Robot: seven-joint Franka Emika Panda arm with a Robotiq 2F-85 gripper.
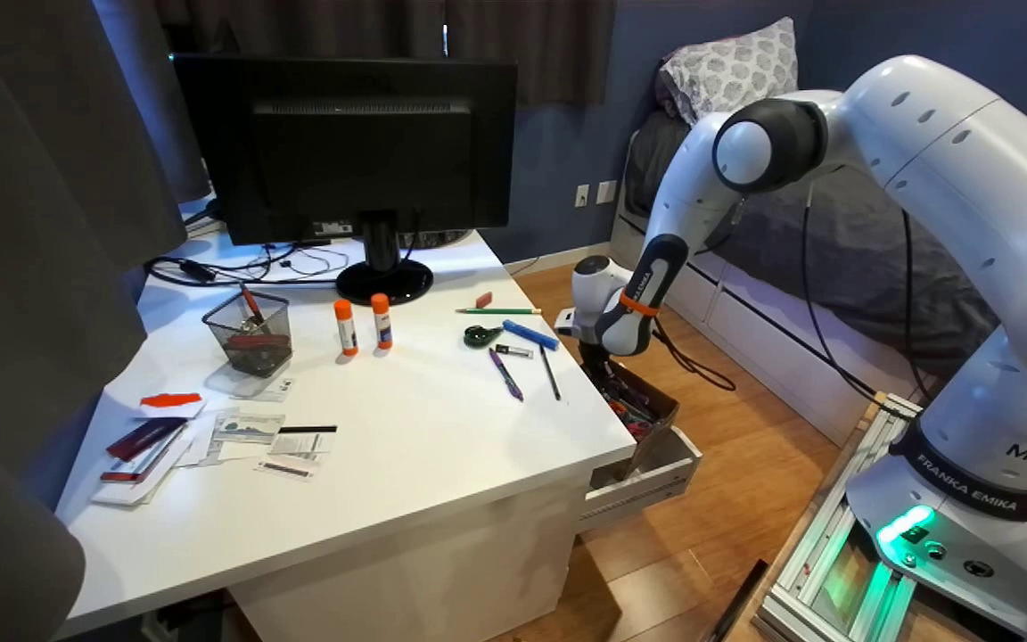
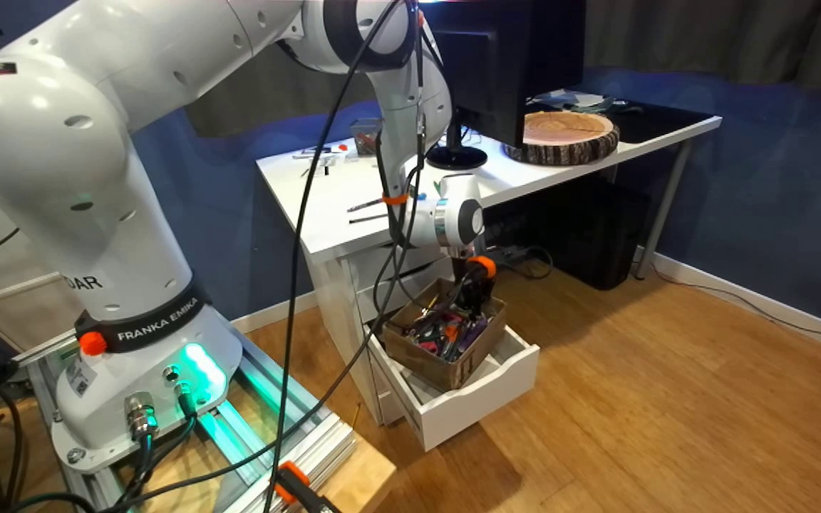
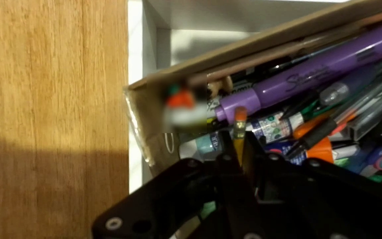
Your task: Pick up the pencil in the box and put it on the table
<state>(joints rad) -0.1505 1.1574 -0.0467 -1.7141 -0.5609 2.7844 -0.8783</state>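
Observation:
A yellow pencil with an orange eraser end [image 3: 239,127] stands between my fingertips in the wrist view. My gripper [image 3: 237,141] is closing on it just below the metal band; its lower part is hidden. In both exterior views the gripper [image 1: 598,361] [image 2: 478,288] points down into a brown cardboard box [image 2: 432,367] full of pens. That box stands in the open white drawer [image 2: 482,410], which also shows in the wrist view [image 3: 135,99]. The white table [image 1: 442,428] is above and beside the drawer; its top also shows in an exterior view [image 2: 325,221].
A purple marker [image 3: 310,74] and glue sticks lie around the fingers. On the table near the drawer lie a black pencil [image 1: 550,373], purple pen [image 1: 506,374], blue marker [image 1: 530,335] and green pencil [image 1: 500,311]. Farther over stand glue sticks [image 1: 346,328], a mesh basket [image 1: 250,334] and a monitor [image 1: 344,152].

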